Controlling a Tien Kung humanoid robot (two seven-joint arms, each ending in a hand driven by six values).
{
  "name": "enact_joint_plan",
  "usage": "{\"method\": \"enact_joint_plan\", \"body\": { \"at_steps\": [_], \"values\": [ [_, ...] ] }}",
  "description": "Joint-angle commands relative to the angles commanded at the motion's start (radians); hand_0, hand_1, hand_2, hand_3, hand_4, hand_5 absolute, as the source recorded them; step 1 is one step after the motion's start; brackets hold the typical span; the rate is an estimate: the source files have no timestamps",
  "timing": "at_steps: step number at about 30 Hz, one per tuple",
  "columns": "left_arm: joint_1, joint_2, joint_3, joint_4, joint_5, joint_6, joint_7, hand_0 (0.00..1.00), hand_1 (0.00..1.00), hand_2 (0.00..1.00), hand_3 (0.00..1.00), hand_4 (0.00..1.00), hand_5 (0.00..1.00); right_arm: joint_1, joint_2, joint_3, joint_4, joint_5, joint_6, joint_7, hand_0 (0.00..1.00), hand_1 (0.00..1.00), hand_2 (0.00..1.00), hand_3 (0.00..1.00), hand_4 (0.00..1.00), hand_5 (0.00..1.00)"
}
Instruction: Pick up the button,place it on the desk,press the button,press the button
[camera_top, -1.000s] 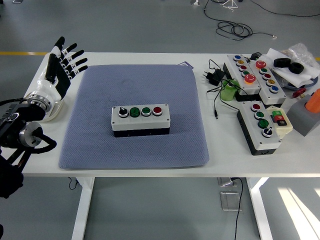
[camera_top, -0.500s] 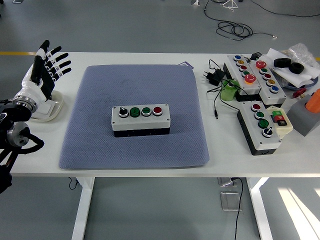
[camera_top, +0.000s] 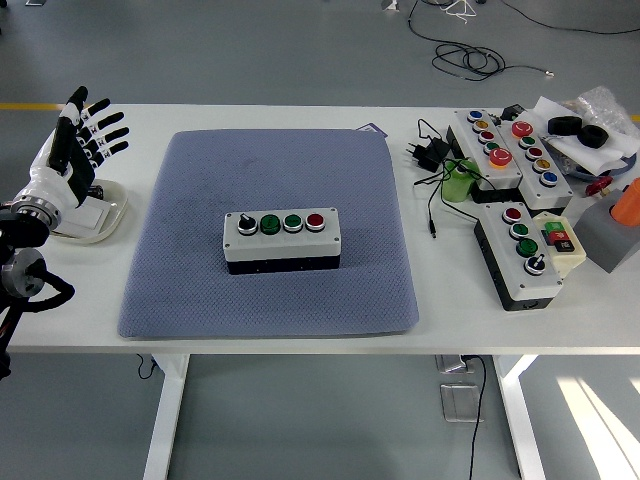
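Note:
A grey and black button box (camera_top: 281, 240) with a black knob, two green buttons and a red button lies in the middle of the blue-grey mat (camera_top: 200, 290). My left hand (camera_top: 75, 150) is at the table's far left edge, well left of the box, fingers spread and holding nothing. My right arm does not show.
A white dish (camera_top: 108, 222) sits under my left hand. At the right stand several other button boxes (camera_top: 500, 150) (camera_top: 520, 255), a green cup (camera_top: 459, 183), a black plug with cable (camera_top: 430, 155), a grey block (camera_top: 610, 235) and bagged parts (camera_top: 590, 125).
My left hand has drawn back to the left, away from the mat toward the table's left edge, fingers still spread. The button box has not moved.

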Motion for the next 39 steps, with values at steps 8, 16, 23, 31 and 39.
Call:
{"method": "enact_joint_plan", "body": {
  "at_steps": [8, 16, 23, 31, 39],
  "values": [
    [-0.003, 0.002, -0.008, -0.005, 0.004, 0.002, -0.002, 0.775, 0.795, 0.832, 0.882, 0.717, 0.998, 0.003, 0.001, -0.003, 0.000, 0.004, 0.001, 0.000, 0.787, 0.797, 0.817, 0.751, 0.412, 0.479],
    [0.008, 0.005, -0.007, -0.016, 0.009, 0.001, 0.000, 0.775, 0.795, 0.832, 0.881, 0.715, 0.998, -0.007, -0.001, -0.011, 0.000, 0.014, 0.003, 0.002, 0.787, 0.797, 0.817, 0.751, 0.412, 0.479],
    [0.016, 0.003, -0.007, -0.034, 0.014, 0.001, 0.003, 0.775, 0.793, 0.832, 0.880, 0.716, 0.998, -0.015, -0.002, -0.016, 0.000, 0.021, 0.003, 0.003, 0.787, 0.797, 0.817, 0.751, 0.412, 0.479],
    [0.018, 0.003, 0.001, -0.054, 0.017, 0.004, 0.006, 0.777, 0.796, 0.834, 0.879, 0.717, 0.998, -0.020, -0.002, -0.022, 0.000, 0.029, 0.003, 0.003, 0.787, 0.797, 0.817, 0.751, 0.412, 0.479],
    [0.024, 0.003, 0.007, -0.073, 0.020, 0.008, 0.010, 0.778, 0.797, 0.834, 0.879, 0.720, 0.998, -0.026, -0.002, -0.024, 0.000, 0.029, 0.003, 0.002, 0.787, 0.797, 0.817, 0.751, 0.412, 0.479]
  ]
}}
